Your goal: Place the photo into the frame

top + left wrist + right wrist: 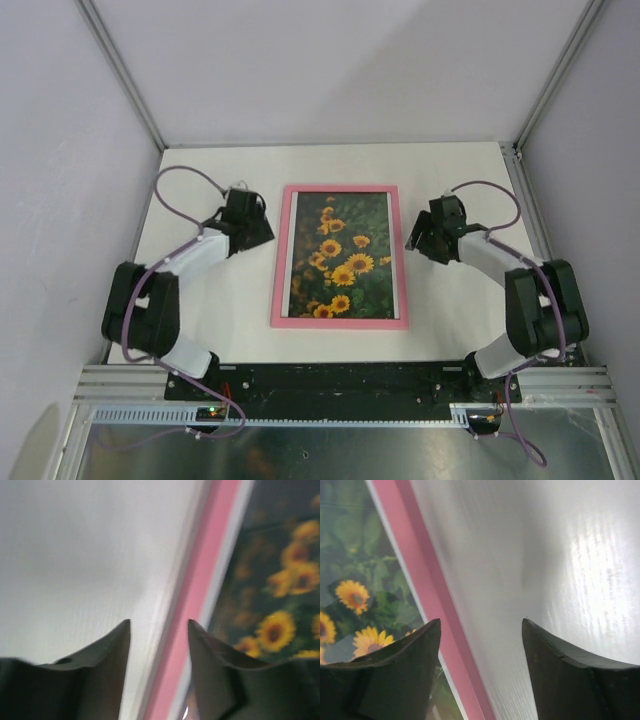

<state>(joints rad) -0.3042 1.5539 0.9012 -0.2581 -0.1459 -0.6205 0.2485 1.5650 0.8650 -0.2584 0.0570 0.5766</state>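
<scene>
Left gripper (159,625): dark pointed fingers spread apart, nothing grasped. In the left wrist view a pink rail runs diagonally up through the gap between them, from bottom centre to upper right. Whether the fingertips touch it cannot be told.

Right gripper (481,625): fingers likewise spread and released, holding nothing. In the right wrist view its left finger overlaps the sunflower print at lower left, and bare surface shows between the fingers.

In the overhead view each gripper sits just beside an upper side rail, left and right of picture centre.

The flat rectangular photo (342,255) of yellow sunflowers on dark green foliage lies inside the thin-railed, pale pink rectangular frame (340,321), at the centre of the white table (450,310). A narrow pale margin shows between print and rails. The print looks square to the rails, with no corner riding over them.

Assessment: placement appears done, with photo in frame and both grippers free. What appears left is withdrawing the arms. Full seating cannot be confirmed from these views.
</scene>
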